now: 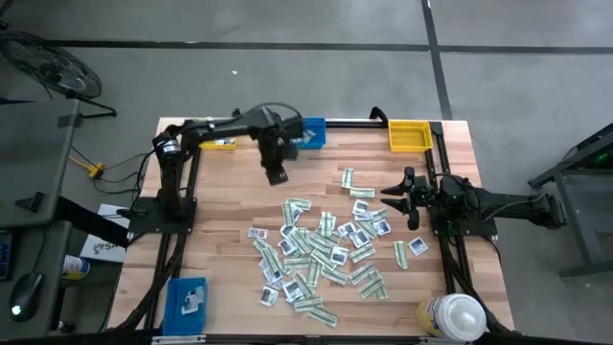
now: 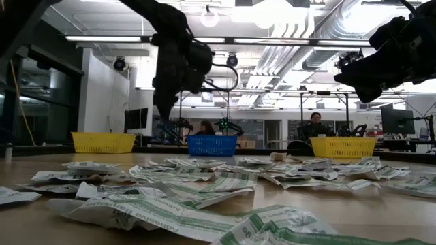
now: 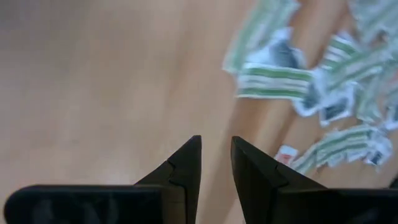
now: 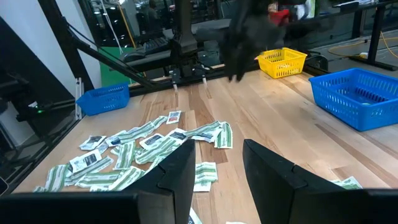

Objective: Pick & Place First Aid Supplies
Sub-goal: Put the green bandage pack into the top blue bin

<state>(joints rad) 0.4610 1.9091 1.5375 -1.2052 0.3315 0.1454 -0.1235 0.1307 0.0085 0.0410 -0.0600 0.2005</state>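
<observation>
The first aid supplies [image 1: 321, 247] are a loose heap of small white and green-striped paper packets lying flat on the wooden table's middle and near part; they also show in the low view [image 2: 204, 185] and the right wrist view [image 4: 143, 146]. My left gripper [image 1: 277, 176] hangs above bare wood on the far side of the heap, pointing steeply down. Its fingers [image 3: 216, 144] stand a narrow gap apart with nothing between them, and the heap's far-left packets [image 3: 277, 78] lie just beyond. My right gripper [image 1: 388, 192] waits level at the table's right, open and empty [image 4: 214, 149].
A blue bin [image 1: 308, 132] and a yellow bin [image 1: 409, 135] stand along the far edge. Another yellow bin [image 1: 223, 144] sits partly under my left arm. A second blue bin [image 1: 187, 297] is at the near left corner and a white-capped bottle [image 1: 452, 316] at the near right.
</observation>
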